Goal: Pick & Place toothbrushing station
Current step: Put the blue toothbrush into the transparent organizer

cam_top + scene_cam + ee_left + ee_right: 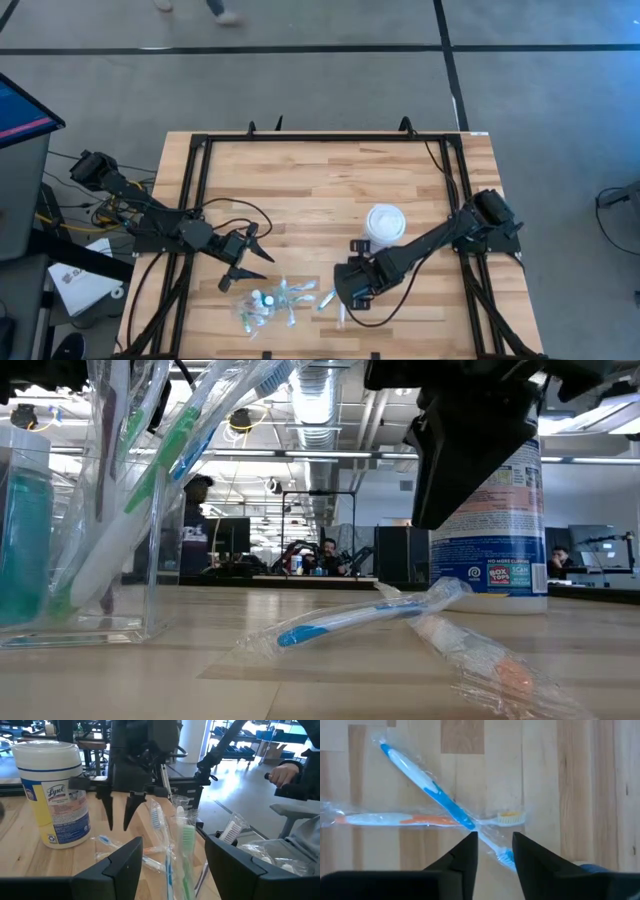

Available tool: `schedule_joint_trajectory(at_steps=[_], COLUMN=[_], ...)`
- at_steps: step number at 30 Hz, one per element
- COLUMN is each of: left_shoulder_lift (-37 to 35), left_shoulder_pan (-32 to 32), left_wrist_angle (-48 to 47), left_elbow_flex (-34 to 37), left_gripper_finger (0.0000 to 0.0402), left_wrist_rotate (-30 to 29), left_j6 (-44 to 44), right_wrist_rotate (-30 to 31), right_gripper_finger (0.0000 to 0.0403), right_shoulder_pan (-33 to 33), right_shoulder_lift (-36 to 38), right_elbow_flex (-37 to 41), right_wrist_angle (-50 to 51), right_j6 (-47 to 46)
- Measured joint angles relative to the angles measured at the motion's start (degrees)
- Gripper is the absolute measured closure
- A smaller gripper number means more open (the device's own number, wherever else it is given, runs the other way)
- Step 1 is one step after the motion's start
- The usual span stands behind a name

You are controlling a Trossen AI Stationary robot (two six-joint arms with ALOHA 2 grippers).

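Note:
Two wrapped toothbrushes lie crossed on the wooden table, a blue one (427, 790) and an orange one (395, 820). They also show in the low view, blue toothbrush (340, 622) and orange toothbrush (485, 665). My right gripper (495, 845) hangs open just above their crossing, pointing steeply down, with the blue brush's neck below the gap; the right gripper (118, 822) is clear of the table. A clear holder (110, 560) stands near the front edge and holds several toothbrushes (186, 840) and a blue bottle (25, 545). My left gripper (252, 260) waits open beside that holder.
A tall wipes canister (385, 224) stands on the table just behind my right gripper. A black frame (330, 137) runs round the table's edges. Bare wood lies across the table's far half. People and desks show in the room beyond.

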State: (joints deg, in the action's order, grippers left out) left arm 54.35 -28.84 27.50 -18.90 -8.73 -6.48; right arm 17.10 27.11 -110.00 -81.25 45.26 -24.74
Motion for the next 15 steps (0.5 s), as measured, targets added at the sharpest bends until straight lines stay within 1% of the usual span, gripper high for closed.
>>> schedule_joint_trajectory(at_steps=[7, 11, 15], left_shoulder_lift=[0.0, 0.0, 0.0], left_shoulder_pan=[0.0, 0.0, 0.0], left_wrist_angle=[0.0, 0.0, 0.0], left_elbow_flex=[0.0, 0.0, 0.0], left_gripper_finger=[0.0193, 0.0193, 0.0193], left_wrist_rotate=[0.0, 0.0, 0.0], left_j6=[0.0, 0.0, 0.0], right_wrist_rotate=[-0.8, -1.1, -3.3], right_gripper_finger=[0.0250, 0.0239, 0.0237], right_shoulder_pan=[-0.3, -0.2, -0.3], right_shoulder_lift=[0.0, 0.0, -2.0], right_elbow_flex=[0.0, 0.0, 0.1], right_wrist_angle=[-2.9, -3.7, -4.4], right_j6=[2.8, 4.4, 6.7])
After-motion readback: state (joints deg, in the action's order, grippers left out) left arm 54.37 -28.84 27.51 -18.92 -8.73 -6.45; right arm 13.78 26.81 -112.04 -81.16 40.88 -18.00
